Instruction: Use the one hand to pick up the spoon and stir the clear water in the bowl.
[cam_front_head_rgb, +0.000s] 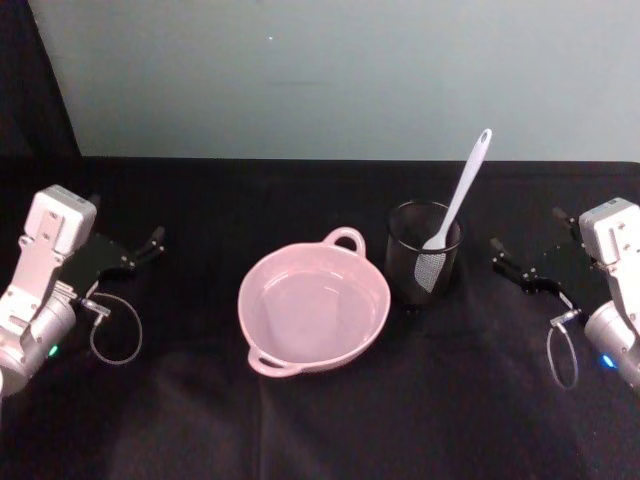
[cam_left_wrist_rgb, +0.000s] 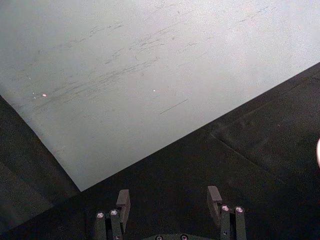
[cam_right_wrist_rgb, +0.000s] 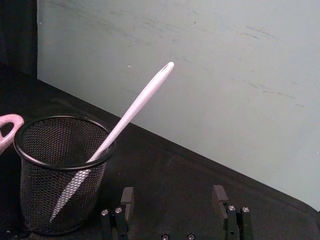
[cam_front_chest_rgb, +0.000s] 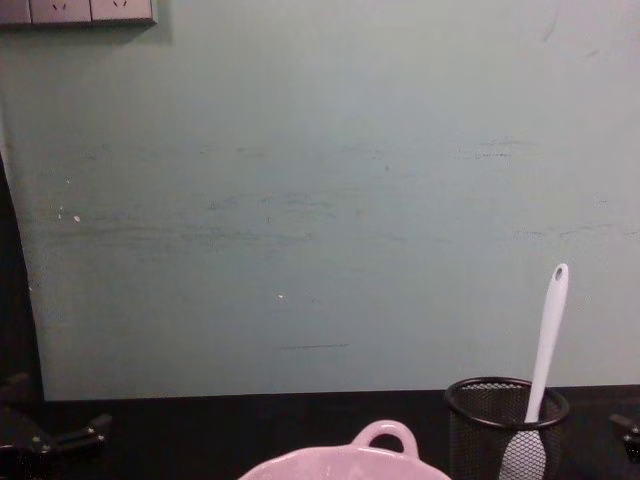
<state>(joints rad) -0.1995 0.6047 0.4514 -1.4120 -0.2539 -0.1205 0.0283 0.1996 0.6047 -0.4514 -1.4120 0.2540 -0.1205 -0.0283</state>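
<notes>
A pale pink bowl (cam_front_head_rgb: 352, 346) with clear water sits mid-table; its loop handle (cam_right_wrist_rgb: 7, 127) peeks into the right wrist view. The white spoon (cam_front_head_rgb: 462, 190) stands blade-down in a black mesh cup (cam_front_head_rgb: 405, 280) just right of the bowl, its handle leaning up and to the right. In the chest view the spoon (cam_front_chest_rgb: 547, 335) rises out of the cup (cam_front_chest_rgb: 480, 425) beside the bowl (cam_front_chest_rgb: 345, 465). My right gripper (cam_front_head_rgb: 495, 254) hangs open to the right of the cup, apart from it, its fingers (cam_right_wrist_rgb: 218, 196) empty. At the far left my left gripper (cam_front_head_rgb: 155, 243) is parked, open (cam_left_wrist_rgb: 169, 199).
Black cloth covers the table (cam_front_head_rgb: 320, 430). A pale green wall (cam_front_head_rgb: 330, 70) stands close behind it. Cable loops (cam_front_head_rgb: 115, 335) hang from both wrists. Open cloth lies in front of the bowl and between the bowl and the left arm.
</notes>
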